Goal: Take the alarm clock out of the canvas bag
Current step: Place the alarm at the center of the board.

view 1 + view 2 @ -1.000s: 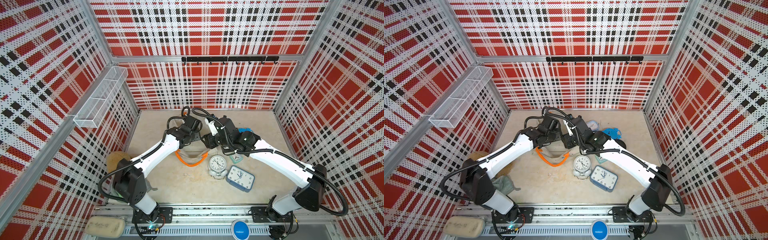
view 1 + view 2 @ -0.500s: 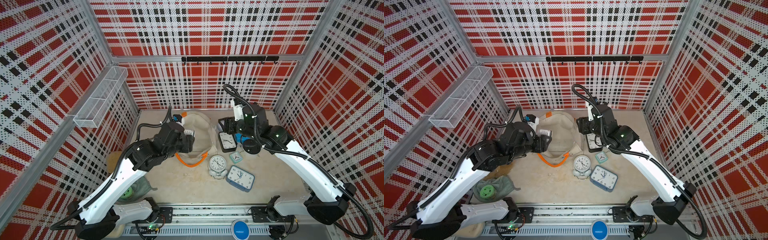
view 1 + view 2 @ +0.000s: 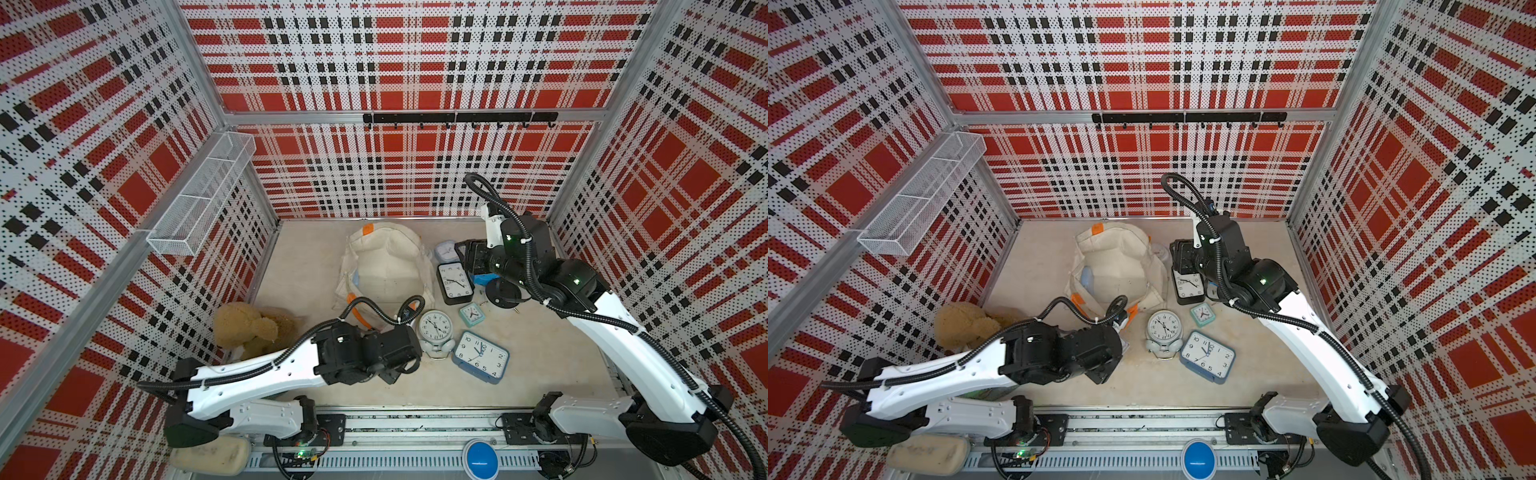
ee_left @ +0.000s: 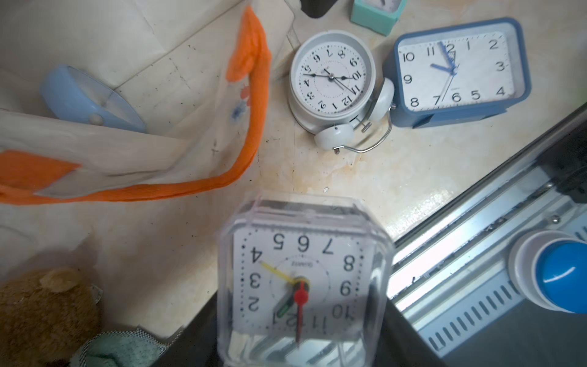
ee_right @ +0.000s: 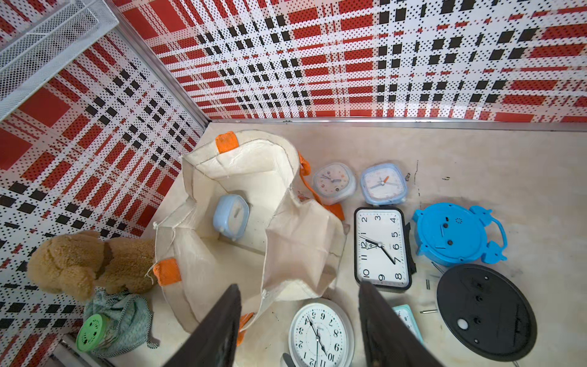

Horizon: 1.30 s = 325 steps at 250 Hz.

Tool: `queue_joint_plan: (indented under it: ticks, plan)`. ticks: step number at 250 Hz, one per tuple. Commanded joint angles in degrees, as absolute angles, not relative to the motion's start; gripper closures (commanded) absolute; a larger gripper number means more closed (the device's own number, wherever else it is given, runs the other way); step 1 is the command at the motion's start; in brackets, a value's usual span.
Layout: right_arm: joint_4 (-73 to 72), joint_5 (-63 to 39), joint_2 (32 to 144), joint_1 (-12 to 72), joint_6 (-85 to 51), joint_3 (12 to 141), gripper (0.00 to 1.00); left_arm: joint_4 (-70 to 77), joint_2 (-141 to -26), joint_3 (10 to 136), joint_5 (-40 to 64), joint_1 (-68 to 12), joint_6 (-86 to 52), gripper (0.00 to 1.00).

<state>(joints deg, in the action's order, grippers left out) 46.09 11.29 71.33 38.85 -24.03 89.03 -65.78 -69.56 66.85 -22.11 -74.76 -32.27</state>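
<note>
The canvas bag lies on the worktop, long axis back to front, mouth gaping upward, 1 light-blue clock inside. The right tool hangs released beside it. The left tool grasps a clear alarm clock, dial up, just outside the bag.

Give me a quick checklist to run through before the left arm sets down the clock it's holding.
1. Clear clock gripped in the left gripper: ok.
2. Clear clock out of the canvas bag: ok, held over the table near the front rail.
3. Right gripper open and empty: ok.
4. Bag mouth open: ok.
5. Bag emptied: not ok, a light blue clock lies inside.
6. Clear clock's height above the table: cannot tell.
</note>
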Motion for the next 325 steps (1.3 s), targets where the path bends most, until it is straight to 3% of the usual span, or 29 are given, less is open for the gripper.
queue_joint_plan:
  ticks: [1, 62, 130, 182, 257, 325]
  plan:
    - [47.7, 12.8, 69.5, 38.6, -23.7, 90.5, 0.39, -55.7, -72.8, 62.0, -21.9, -75.3, -31.1, 0.56]
    - [51.5, 12.7, 69.1, 38.6, -20.6, 94.4, 0.39, -40.5, -82.5, 54.6, -14.5, -72.3, -28.4, 0.58]
    - [50.4, 13.4, 68.6, 38.7, -18.9, 93.5, 0.39, -34.7, -92.4, 55.1, -9.2, -70.0, -24.8, 0.55]
    - [49.7, 14.0, 69.1, 38.6, -17.6, 94.2, 0.38, -35.4, -95.8, 55.5, -8.2, -69.8, -24.1, 0.32]
    - [48.6, 10.8, 69.3, 38.6, -18.1, 93.3, 0.33, -43.6, -84.4, 59.4, -11.8, -69.8, -23.7, 0.01]
    - [43.4, 3.2, 70.5, 40.4, -17.9, 94.8, 0.43, -62.5, -66.4, 72.4, -20.9, -63.9, -28.7, 0.0]
